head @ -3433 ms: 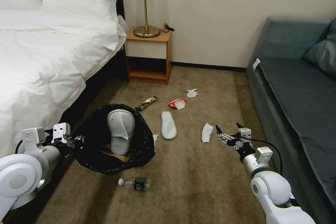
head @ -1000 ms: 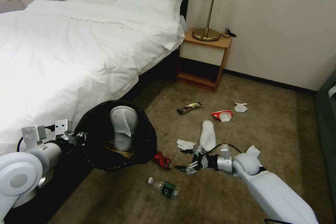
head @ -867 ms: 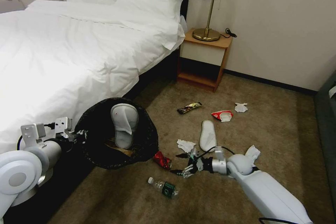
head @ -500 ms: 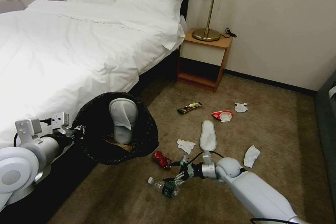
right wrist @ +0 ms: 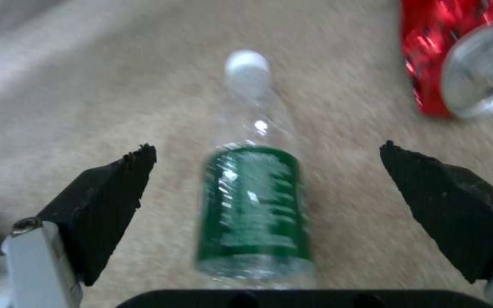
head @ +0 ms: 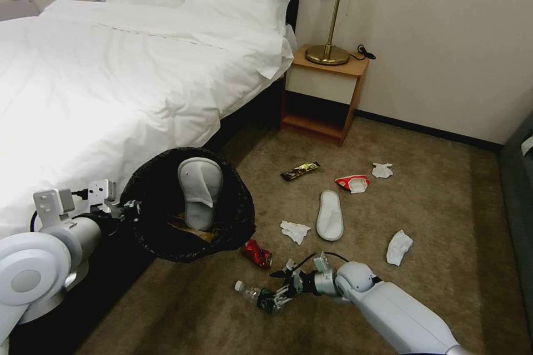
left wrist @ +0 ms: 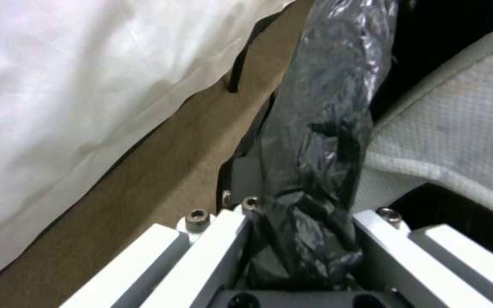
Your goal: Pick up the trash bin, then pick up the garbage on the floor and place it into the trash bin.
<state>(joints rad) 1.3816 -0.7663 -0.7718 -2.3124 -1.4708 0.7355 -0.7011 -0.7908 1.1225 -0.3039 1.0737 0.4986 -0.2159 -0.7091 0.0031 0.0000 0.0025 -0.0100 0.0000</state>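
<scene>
The trash bin [head: 230, 232], lined with a black bag, hangs above the carpet beside the bed, a white slipper [head: 200, 191] standing in it. My left gripper [head: 125, 213] is shut on its rim; in the left wrist view the left gripper [left wrist: 304, 239] pinches the crinkled black bag [left wrist: 326, 128]. Low over the carpet, my right gripper [head: 277, 290] is open astride a clear green-labelled bottle [head: 256, 295]. The right wrist view has the bottle [right wrist: 252, 205] lying between the spread fingers of the right gripper [right wrist: 266, 156], apart from both pads.
A red can [head: 257, 254] lies just beyond the bottle. Farther out on the carpet are a tissue [head: 294, 231], a second slipper [head: 330, 215], another tissue [head: 398, 247], a red wrapper [head: 352, 183] and a snack packet [head: 300, 171]. The bed [head: 111, 83] is left, the nightstand [head: 325, 94] behind.
The camera swung left early on. Since then my right gripper has travelled left and down across the carpet to straddle the bottle. The left arm keeps holding the bin, shifting slightly.
</scene>
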